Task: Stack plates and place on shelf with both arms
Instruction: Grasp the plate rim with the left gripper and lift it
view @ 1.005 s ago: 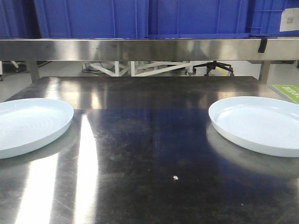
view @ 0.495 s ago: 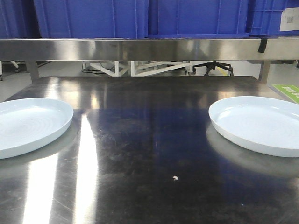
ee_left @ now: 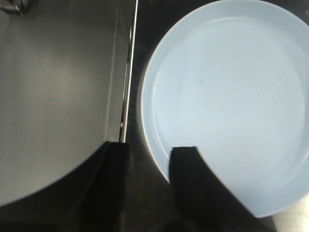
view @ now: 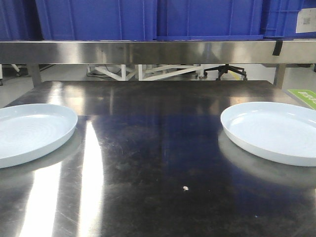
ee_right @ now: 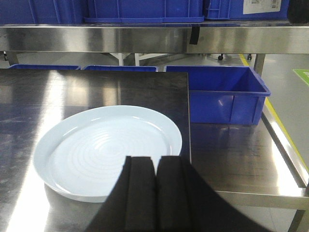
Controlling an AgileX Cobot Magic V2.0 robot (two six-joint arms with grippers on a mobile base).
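Observation:
Two pale bluish-white plates lie flat and apart on the dark steel tabletop: the left plate and the right plate. The shelf runs across the back as a broad brushed-steel rail. Neither gripper shows in the front view. In the left wrist view the left gripper is open over the rim of the left plate, one finger above the plate's inside, the other outside it. The right gripper is shut and empty, over the near rim of the right plate.
Big blue crates stand on top of the shelf. The table's left edge runs close beside the left plate, with grey floor beyond. A blue crate sits on a lower steel surface to the right of the table.

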